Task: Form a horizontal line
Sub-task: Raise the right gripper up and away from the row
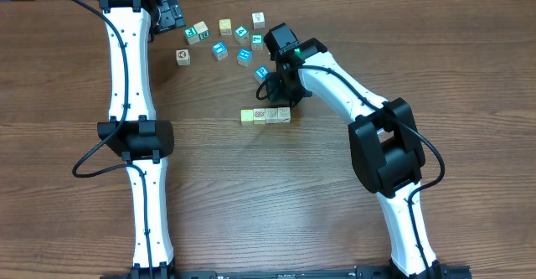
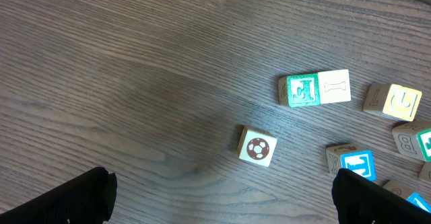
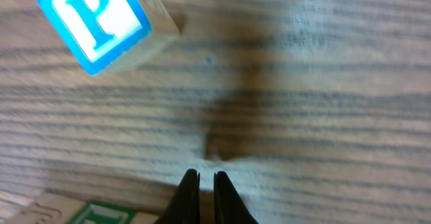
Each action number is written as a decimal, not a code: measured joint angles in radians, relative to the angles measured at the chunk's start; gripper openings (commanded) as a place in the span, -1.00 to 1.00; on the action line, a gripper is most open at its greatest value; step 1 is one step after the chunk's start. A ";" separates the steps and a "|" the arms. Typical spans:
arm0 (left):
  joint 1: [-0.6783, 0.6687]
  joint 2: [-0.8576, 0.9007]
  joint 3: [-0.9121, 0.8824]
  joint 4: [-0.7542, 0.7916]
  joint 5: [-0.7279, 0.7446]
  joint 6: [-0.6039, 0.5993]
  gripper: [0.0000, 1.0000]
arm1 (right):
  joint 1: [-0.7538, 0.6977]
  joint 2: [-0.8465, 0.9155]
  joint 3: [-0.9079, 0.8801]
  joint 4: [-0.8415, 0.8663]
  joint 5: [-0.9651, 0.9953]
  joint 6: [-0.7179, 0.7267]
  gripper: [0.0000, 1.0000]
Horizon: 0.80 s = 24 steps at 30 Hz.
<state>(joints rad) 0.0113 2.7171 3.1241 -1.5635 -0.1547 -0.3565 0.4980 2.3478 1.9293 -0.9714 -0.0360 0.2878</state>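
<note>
Though only the overhead view shows the whole horizontal line [image 1: 265, 115], four touching cubes mid-table, the right wrist view makes plain that the right gripper [image 3: 205, 196], just beyond it, has its jaws pressed together on nothing, near a blue P cube [image 3: 101, 23]. Farther back, the left gripper [image 2: 222, 197] stands spread wide near a soccer-ball cube [image 2: 256, 147].

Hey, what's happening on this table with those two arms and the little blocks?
Two white robot arms are lining up small wooden cubes on a brown table. A row of four touching cubes, one yellow-green, three cream, lies mid-table. The right gripper, shut and empty, sits close beside it; the left gripper hangs open near the loose blue-faced cubes.
</note>
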 measured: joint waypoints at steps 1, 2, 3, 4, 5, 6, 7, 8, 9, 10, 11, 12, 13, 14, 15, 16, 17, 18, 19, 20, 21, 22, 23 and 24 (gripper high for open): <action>0.000 0.000 0.000 0.000 0.000 0.000 1.00 | 0.000 0.000 0.000 0.008 0.000 0.001 -0.91; 0.000 0.000 0.000 0.000 0.000 0.000 1.00 | 0.000 0.000 0.000 0.036 0.008 0.002 -0.91; 0.000 0.000 0.000 0.000 0.000 0.000 1.00 | 0.000 0.000 0.000 0.044 0.014 0.005 -0.91; 0.000 0.000 0.000 0.000 0.000 0.000 1.00 | -0.001 0.000 0.000 0.047 0.028 0.011 -0.91; 0.000 0.000 0.000 0.000 0.000 0.000 1.00 | -0.001 0.000 0.000 0.047 0.050 0.024 -0.91; 0.000 0.000 0.000 0.000 0.000 0.000 0.99 | -0.002 0.000 0.000 0.043 0.073 0.035 -0.91; 0.000 0.000 0.000 0.000 0.000 0.000 1.00 | -0.003 0.000 0.000 0.040 0.091 0.047 -0.90; 0.000 0.000 0.000 0.000 0.000 0.000 1.00 | -0.005 0.000 0.000 0.036 0.099 0.050 -0.91; 0.000 0.000 0.000 0.000 0.000 0.000 1.00 | -0.009 0.000 0.000 0.024 0.116 0.059 -0.91; 0.000 0.000 0.000 0.000 0.000 0.000 1.00 | -0.014 0.000 0.000 0.013 0.126 0.068 -0.91; 0.000 0.000 0.000 0.000 0.000 0.000 1.00 | -0.021 0.000 0.000 0.002 0.140 0.081 -0.91; 0.000 0.000 0.000 0.000 0.000 0.000 1.00 | -0.025 0.000 0.000 -0.001 0.146 0.087 -0.91; 0.000 0.000 0.000 0.000 0.000 0.000 1.00 | -0.031 0.000 0.000 -0.006 0.153 0.096 -0.90; 0.000 0.000 0.000 0.000 0.000 0.000 1.00 | -0.039 0.000 0.000 -0.013 0.160 0.103 -0.91; 0.000 0.000 0.000 0.000 0.000 0.000 1.00 | -0.045 0.000 0.000 -0.016 0.163 0.106 -0.90; 0.000 0.000 0.000 0.000 0.000 0.000 1.00 | -0.050 0.000 0.000 -0.019 0.167 0.109 -0.85; 0.000 0.000 0.000 0.000 0.000 0.000 1.00 | -0.059 0.000 0.000 -0.026 0.171 0.112 -0.82; 0.000 0.000 0.000 0.000 0.000 0.000 1.00 | -0.066 0.000 0.000 -0.032 0.175 0.117 -0.82; 0.000 0.000 0.000 0.000 0.000 0.000 0.99 | -0.071 0.000 0.000 -0.034 0.176 0.116 -0.82; 0.000 0.000 0.000 0.000 0.000 0.000 1.00 | -0.078 0.000 0.000 -0.036 0.182 0.119 -0.82; 0.000 0.000 0.000 0.000 0.000 0.000 1.00 | -0.084 0.000 0.000 -0.037 0.187 0.120 -0.82; 0.000 0.000 0.000 0.000 0.000 0.000 1.00 | -0.093 0.000 0.000 -0.040 0.198 0.122 -0.82; 0.000 0.000 0.000 0.000 0.000 0.000 1.00 | -0.101 0.000 0.000 -0.042 0.201 0.123 -0.82; 0.000 0.000 0.000 0.000 0.000 0.000 1.00 | -0.108 0.000 0.000 -0.044 0.203 0.124 -0.82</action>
<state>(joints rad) 0.0113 2.7171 3.1241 -1.5635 -0.1547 -0.3565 0.3897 2.3478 1.9293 -1.0153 0.1669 0.4114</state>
